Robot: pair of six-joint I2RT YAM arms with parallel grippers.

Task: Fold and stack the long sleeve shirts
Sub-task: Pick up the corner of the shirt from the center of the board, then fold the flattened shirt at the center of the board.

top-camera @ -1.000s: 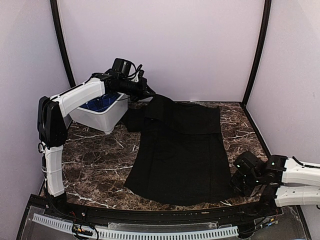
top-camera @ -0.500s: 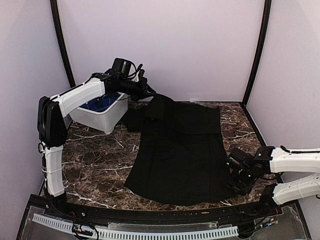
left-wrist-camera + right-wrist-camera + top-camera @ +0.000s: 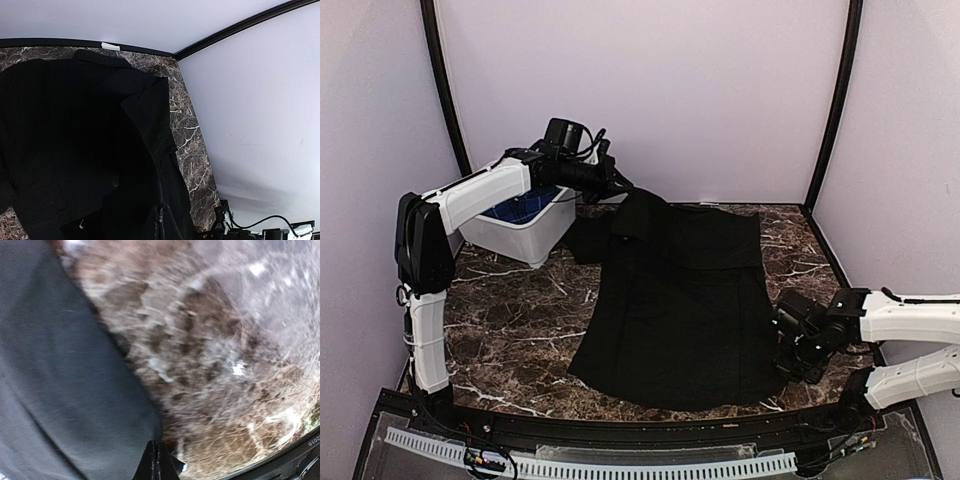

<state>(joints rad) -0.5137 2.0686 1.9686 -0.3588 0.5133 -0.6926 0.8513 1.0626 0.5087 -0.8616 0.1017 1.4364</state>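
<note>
Lying spread across the marble bench, a black shirt fills the middle of the work area, its collar end toward the back wall and its hem toward the arms' bases. The left arm arches over a white tub at the far left, and the left claw is closed on the shirt's far-left shoulder, lifting the cloth there into a small peak above the bench. From the left wrist camera, the garment hangs and spreads below the closed tips.

The right claw sits low at the shirt's near-right edge, its tips pressed together right where cloth meets stone. The blurred right wrist view does not show whether any cloth is pinched between them.

The tub stands just beside the shirt's bunched left sleeve, with blue cloth showing inside it, too little to tell more. One sleeve lies folded across the shirt's upper right. Black frame posts stand at the bench's two back corners.
</note>
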